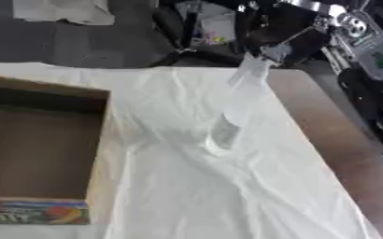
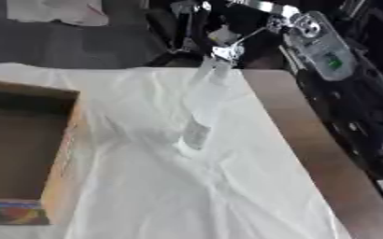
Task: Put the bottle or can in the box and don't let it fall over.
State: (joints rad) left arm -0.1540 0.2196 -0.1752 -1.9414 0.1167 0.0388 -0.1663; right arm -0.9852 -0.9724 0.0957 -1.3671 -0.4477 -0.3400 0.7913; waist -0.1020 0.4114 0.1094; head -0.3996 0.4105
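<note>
A clear plastic bottle (image 1: 236, 102) stands on the white cloth (image 1: 187, 191), right of centre. It leans with its top toward the far right and its base (image 2: 193, 142) on the cloth. My right hand (image 1: 283, 43) comes in from the upper right and is curled round the bottle's top. An open cardboard box (image 1: 96, 154) with nothing showing inside lies at the left, a good gap away from the bottle. My left hand shows in neither view.
The bare brown table top (image 1: 334, 126) runs along the right of the cloth down to the table's right edge. My right forearm (image 2: 322, 46) hangs over the far right corner. Dark clutter lies beyond the far edge.
</note>
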